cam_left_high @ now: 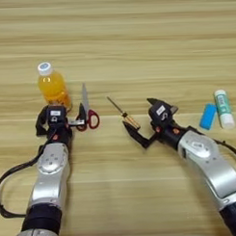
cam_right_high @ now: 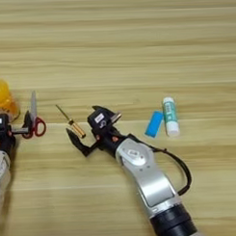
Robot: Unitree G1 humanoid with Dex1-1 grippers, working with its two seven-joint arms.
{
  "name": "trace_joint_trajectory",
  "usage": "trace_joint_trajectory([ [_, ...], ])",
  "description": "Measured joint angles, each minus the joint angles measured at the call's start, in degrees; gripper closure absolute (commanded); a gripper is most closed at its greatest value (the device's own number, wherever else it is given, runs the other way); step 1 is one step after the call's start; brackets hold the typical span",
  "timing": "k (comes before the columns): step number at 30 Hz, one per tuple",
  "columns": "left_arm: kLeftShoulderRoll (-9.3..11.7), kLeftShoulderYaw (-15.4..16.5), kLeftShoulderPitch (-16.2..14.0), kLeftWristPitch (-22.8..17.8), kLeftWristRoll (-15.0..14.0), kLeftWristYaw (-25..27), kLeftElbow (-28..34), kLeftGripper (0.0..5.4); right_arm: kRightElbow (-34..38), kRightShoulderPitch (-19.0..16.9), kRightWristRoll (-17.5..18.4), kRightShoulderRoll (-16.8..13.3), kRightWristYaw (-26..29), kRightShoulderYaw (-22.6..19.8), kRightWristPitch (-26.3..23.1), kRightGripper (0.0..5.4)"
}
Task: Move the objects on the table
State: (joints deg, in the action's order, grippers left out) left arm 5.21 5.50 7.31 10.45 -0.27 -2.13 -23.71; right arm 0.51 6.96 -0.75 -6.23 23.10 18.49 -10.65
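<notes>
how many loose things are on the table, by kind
bottle: 1
scissors: 1
screwdriver: 1
blue block: 1
tube: 1
total: 5

Orange-juice bottle [cam_right_high: 2, 101] cut by left edge in my right eye view, cap out of frame. My left gripper [cam_left_high: 56, 123] hides bottle base, scissors [cam_left_high: 86, 111] handle partly. Tube [cam_left_high: 223, 108] label too small to read.
</notes>
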Motion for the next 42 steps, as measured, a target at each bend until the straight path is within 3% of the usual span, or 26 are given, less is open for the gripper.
trace_joint_trajectory([
  [14, -0.12, -0.12, -0.23, 0.00, 0.00, -0.09, 0.19, 0.00, -11.96, 4.93, -0.72, 2.02, 0.03, 0.33, 0.53, 0.01],
  [29, -0.19, -0.14, -0.27, -0.01, -0.01, -0.13, 0.23, 0.00, -14.57, 5.54, 0.46, 3.52, 1.29, -0.04, -0.16, 1.68],
  [42, -0.60, -0.16, -0.42, -0.01, 0.00, -0.37, 0.51, 0.00, -15.60, 5.70, -2.02, 3.24, 0.77, 1.16, 2.35, 3.10],
])
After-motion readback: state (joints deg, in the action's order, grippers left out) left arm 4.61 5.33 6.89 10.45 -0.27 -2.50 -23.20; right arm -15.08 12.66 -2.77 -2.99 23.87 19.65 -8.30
